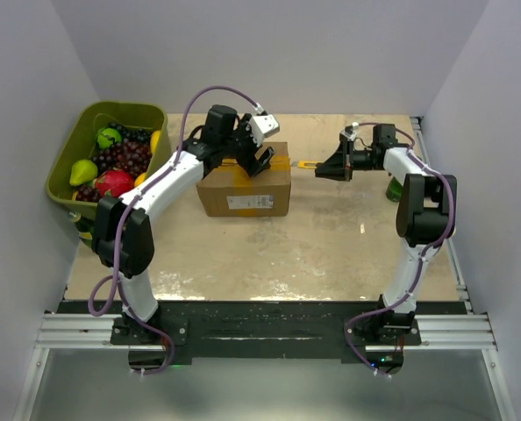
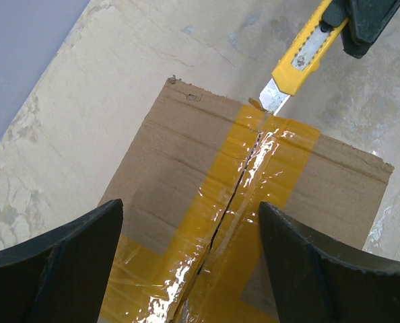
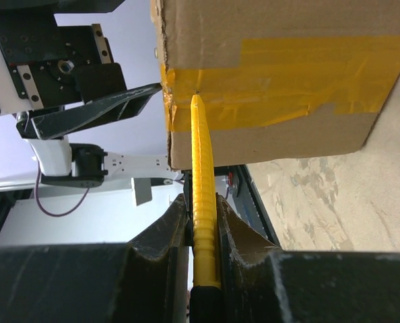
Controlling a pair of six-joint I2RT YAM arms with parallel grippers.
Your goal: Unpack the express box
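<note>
Left wrist view: brown corrugated cardboard box [image 2: 166,155] sits on the mottled beige tabletop [image 2: 153,40], its glossy yellow tape [image 2: 227,158] split along the seam. Left gripper [image 2: 190,229] hangs spread wide above; right gripper [image 3: 200,208] clamps a ribbed yellow plastic knife [image 3: 201,168], blade touching the box edge.

Express box [image 1: 243,195]: one. Utility knife [image 1: 306,164]: one. Fruit bin [image 1: 124,110]: one. Arms [image 1: 160,186] [image 1: 423,209]: two.
</note>
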